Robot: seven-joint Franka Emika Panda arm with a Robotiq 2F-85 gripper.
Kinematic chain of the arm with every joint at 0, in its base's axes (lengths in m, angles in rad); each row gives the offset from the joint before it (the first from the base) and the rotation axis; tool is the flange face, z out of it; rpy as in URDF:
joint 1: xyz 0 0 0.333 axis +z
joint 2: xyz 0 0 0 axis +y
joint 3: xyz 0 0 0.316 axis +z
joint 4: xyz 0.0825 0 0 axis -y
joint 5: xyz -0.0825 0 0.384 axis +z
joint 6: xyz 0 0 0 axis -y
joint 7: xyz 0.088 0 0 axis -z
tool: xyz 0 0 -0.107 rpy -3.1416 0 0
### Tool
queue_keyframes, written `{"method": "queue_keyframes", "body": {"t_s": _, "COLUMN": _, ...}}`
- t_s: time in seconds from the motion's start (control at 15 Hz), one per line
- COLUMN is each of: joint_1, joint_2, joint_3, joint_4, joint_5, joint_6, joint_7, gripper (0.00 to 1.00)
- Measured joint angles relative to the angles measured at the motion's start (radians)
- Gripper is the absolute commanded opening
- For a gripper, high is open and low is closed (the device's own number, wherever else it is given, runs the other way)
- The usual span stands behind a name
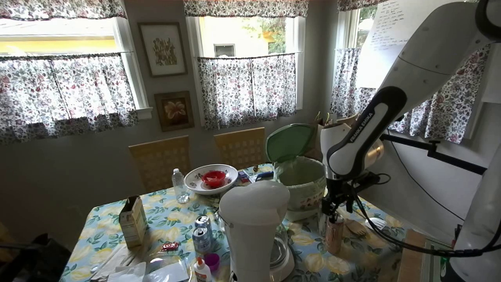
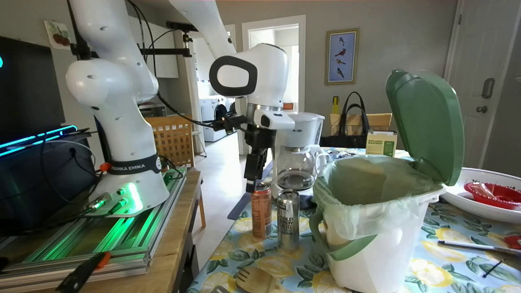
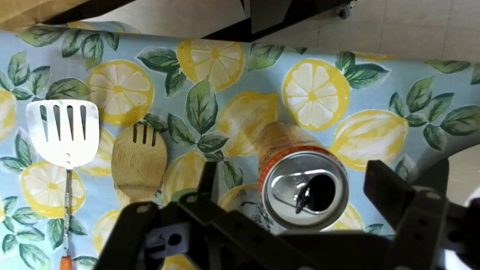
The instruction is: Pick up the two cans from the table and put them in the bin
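While only the wrist view shows the orange can (image 3: 296,176) opened, the fingers (image 3: 390,191) stand parted.

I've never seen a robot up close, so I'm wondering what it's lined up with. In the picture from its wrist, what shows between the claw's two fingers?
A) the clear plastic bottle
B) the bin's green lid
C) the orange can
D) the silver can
C: in the wrist view, the gripper has its fingers apart, with the top of the orange can showing between them.
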Motion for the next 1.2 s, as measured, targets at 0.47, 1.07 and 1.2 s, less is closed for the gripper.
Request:
{"method": "queue_keyframes", "body": {"t_s": 0.47, "joint_1": 0.002, "joint_2": 0.024, "joint_3": 0.000, "joint_4": 0.000, "joint_5": -0.008, "joint_6": 0.049, "joint_7": 0.001, "gripper": 1.00}}
{"method": "queue_keyframes", "body": {"t_s": 1.07, "joint_1": 0.009, "joint_2": 0.065, "joint_3": 0.000, "joint_4": 0.001, "joint_5": -0.008, "joint_6": 0.120, "joint_7": 0.022, "gripper": 0.38}}
{"method": "queue_keyframes", "body": {"t_s": 1.2, "joint_1": 0.013, "joint_2": 0.066, "joint_3": 0.000, "joint_4": 0.003, "joint_5": -0.008, "joint_6": 0.124, "joint_7": 0.030, "gripper": 0.37}}
